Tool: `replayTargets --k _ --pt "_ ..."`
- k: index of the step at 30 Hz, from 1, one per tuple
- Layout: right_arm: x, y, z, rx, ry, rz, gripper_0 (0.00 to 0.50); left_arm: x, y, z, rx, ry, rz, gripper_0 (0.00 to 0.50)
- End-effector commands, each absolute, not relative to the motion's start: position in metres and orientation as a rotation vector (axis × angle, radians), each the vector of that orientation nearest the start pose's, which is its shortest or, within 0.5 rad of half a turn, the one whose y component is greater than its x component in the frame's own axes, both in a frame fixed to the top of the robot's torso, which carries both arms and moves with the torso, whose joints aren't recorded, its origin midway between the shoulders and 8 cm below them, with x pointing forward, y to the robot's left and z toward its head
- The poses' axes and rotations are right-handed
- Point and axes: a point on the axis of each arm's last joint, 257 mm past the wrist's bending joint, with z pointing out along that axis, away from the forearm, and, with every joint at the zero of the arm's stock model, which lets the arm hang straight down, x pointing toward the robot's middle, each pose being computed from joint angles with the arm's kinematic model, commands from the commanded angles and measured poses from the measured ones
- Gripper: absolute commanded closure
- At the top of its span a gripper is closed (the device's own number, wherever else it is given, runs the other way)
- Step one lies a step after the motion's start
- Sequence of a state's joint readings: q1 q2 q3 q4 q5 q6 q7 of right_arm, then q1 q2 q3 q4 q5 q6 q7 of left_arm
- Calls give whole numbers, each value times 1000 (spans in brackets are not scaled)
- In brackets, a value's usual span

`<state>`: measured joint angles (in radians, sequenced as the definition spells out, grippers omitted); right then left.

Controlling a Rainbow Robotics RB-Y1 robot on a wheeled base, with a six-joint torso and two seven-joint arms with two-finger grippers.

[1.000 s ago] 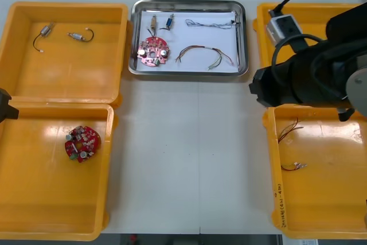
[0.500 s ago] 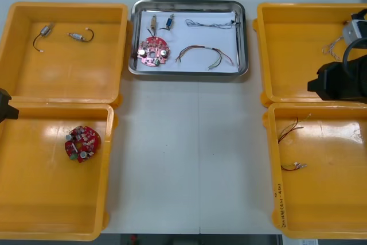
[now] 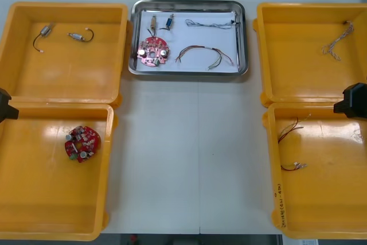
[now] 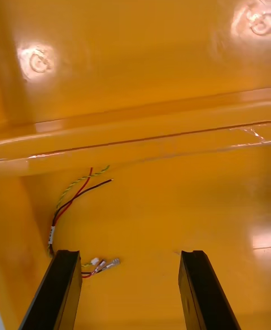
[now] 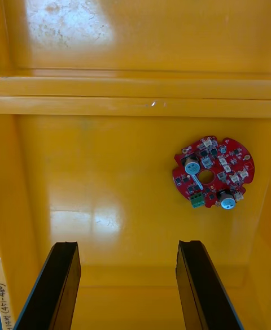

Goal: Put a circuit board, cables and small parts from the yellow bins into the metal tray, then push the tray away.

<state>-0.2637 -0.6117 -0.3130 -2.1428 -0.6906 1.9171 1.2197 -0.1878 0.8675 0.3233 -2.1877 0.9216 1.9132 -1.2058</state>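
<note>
Surface: light top (image 3: pixel 189 159) running down the middle of the frame, carrying everything else.
Yellow bins: two down each side of the frame. They are the upper left bin (image 3: pixel 69 5), the lower left bin (image 3: pixel 109 170), the upper right bin (image 3: pixel 264 55) and the lower right bin (image 3: pixel 270 170).
Metal tray: top centre (image 3: pixel 243 38), between the two upper bins, white inside.
Left hand: mine (image 5: pixel 127 245), at the frame's left edge over the seam between the left bins, fingers apart with nothing between them.
Right hand: mine (image 4: pixel 130 253), at the right edge over the seam between the right bins, fingers apart and holding nothing.
Circuit boards: the tray board (image 3: pixel 152 51) lies in the tray's lower left. The bin board (image 3: pixel 82 142) lies in the lower left bin, ahead of my left fingers and apart from them.
Cables: a thin twisted cable (image 3: pixel 212 24) lies along the tray's upper right, with a multi-coloured cable (image 3: pixel 203 54) below it. A pale twisted cable (image 3: pixel 335 41) lies at the upper right bin's right side. Another multi-coloured cable (image 3: pixel 289 129) lies by the lower right bin's left wall, its connector end just beside one of my right fingers.
Small metal parts: the tray parts (image 3: pixel 155 22) sit above the tray board. The bin parts (image 3: pixel 77 36), with black leads, are in the upper left bin.
</note>
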Motion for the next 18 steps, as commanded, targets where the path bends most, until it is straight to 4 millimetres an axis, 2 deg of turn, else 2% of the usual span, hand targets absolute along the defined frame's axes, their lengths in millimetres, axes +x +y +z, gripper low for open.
replayTargets --k 1,10,18 --pt "402 -385 -161 199 2622 1 0 370 397 -126 -11 2643 111 0" --pt "398 -403 -168 181 2677 -28 0 370 397 -126 -11 2643 111 0" --pt "397 -402 -167 100 2695 -62 0 370 397 -126 -11 2643 111 0"
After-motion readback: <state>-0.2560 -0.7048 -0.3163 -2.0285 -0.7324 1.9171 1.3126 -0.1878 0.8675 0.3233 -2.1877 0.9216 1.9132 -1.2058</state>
